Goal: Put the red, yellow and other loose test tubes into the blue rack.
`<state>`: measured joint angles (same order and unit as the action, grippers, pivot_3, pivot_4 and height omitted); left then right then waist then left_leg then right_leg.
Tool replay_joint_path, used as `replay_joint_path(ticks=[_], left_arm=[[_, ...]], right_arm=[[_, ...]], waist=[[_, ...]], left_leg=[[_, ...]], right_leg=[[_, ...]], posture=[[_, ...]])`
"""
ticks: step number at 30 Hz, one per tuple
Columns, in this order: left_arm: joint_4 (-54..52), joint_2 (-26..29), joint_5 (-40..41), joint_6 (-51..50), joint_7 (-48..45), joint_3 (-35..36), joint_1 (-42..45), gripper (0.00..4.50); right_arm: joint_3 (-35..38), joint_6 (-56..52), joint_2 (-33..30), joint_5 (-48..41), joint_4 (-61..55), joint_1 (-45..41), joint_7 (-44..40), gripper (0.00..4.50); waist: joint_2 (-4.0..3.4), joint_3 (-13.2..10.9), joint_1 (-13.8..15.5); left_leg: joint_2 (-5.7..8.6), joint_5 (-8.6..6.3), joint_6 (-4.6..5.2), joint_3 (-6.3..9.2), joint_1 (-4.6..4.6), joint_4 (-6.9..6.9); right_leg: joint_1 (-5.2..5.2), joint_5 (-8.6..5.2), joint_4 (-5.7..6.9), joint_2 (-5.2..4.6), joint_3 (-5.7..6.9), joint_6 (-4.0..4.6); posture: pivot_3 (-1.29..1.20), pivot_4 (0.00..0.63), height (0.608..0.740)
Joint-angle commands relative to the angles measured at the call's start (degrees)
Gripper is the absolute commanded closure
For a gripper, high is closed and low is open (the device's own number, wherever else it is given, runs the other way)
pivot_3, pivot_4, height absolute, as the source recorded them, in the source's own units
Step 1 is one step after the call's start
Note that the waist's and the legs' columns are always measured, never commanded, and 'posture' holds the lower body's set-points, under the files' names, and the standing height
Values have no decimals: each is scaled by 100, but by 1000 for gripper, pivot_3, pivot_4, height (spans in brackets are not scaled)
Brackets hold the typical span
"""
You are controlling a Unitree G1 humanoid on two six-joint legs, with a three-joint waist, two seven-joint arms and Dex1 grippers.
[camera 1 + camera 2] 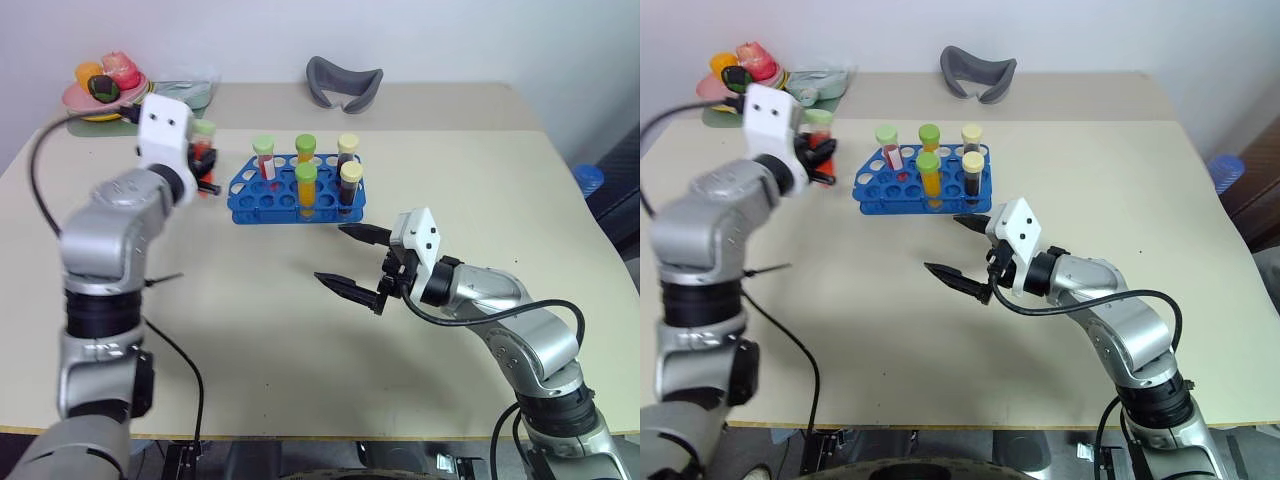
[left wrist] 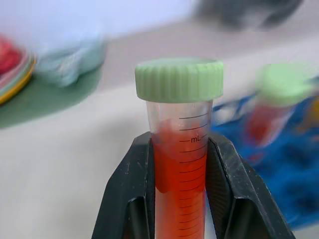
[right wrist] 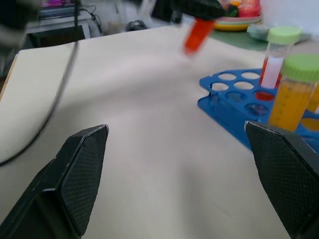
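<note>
Red-orange test tube [image 2: 179, 164] w/ pale green cap sits upright between the left gripper's [image 2: 180, 194] two black fingers, clamped at mid-body, cap clear above them so the pointed end can likely drop into a hole. It's held off the table [image 1: 300, 330], just left of the blue rack [image 1: 297, 192], which already carries five capped tubes. Right gripper [image 1: 350, 262], jaws wide apart and empty, waits near the rack's front.

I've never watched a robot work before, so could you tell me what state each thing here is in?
Left end effector: shut on the red tube, held above the table.
Red tube: capped, upright, held beside the rack.
Right end effector: open, holding nothing.
Blue rack: holds five capped tubes, several holes free.
</note>
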<state>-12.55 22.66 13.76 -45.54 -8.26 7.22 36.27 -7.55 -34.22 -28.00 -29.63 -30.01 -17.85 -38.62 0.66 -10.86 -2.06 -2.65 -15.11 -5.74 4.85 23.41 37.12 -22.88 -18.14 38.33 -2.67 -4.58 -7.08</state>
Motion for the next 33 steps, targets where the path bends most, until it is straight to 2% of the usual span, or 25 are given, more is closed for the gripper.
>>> replay_joint_path(ticks=[1,5,10,19,33], left_arm=[[-29,-503,-624,2079,397,-279,-309,3758],[830,-1092,-1133,3918,756,-506,-593,3758],[1683,-1494,-1237,5013,705,-663,-654,3758],[2044,-1689,-1140,5290,513,-619,-801,3758],[2104,-1868,-1128,5049,614,-518,-900,3758]], right_arm=[[52,58,36,-43,7,-106,-50,0],[32,79,34,-27,66,-150,-80,0],[86,57,5,2,-5,-115,-18,0],[153,54,-41,-2,-126,31,111,0],[102,138,-23,28,-40,-26,64,0]], waist=[[-1,1,-15],[-2,2,-37],[-4,3,-38],[-4,3,-41],[-6,4,-39]], left_leg=[[0,0,0,-1,-1,1],[1,-10,18,-3,-4,0],[1,-13,24,-3,-5,0],[2,-13,24,-2,-7,-1],[2,-13,23,-1,-10,-1]], right_leg=[[0,0,3,0,-1,0],[1,0,3,0,-3,0],[2,0,4,1,-2,0],[4,0,3,3,-2,0],[9,0,2,3,-1,0]], posture=[[0,150,740],[0,150,740],[0,150,740],[0,150,740],[0,150,740]])
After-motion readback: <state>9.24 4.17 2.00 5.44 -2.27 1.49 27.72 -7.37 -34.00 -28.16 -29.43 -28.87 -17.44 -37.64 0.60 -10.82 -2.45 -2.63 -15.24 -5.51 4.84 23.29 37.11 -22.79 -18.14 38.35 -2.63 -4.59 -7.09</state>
